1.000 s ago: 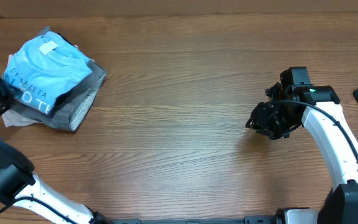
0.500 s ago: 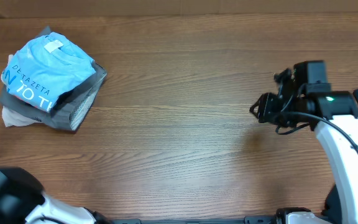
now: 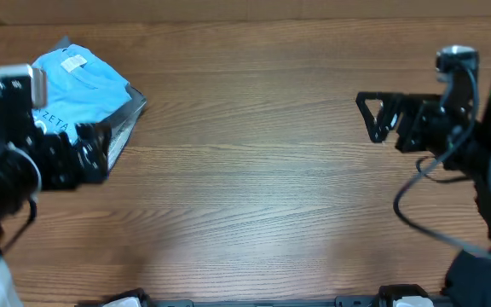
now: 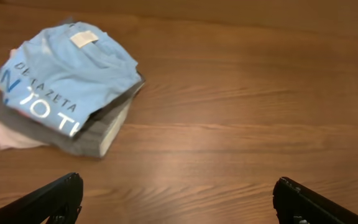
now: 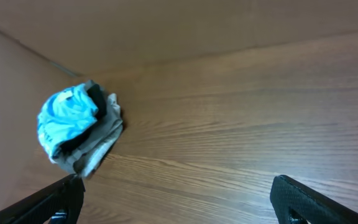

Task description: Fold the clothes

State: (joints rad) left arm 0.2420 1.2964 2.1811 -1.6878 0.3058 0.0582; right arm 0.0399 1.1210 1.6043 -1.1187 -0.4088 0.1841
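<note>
Sky-blue T-shirt pile (image 4: pixel 67 74) lies ahead-left of the left gripper (image 4: pixel 179 200).

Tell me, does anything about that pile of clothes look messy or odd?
Only slightly. A white garment pokes out from under the grey one at one corner, beneath the folded blue T-shirt, so the edges do not line up. Nothing looks damaged.
</note>
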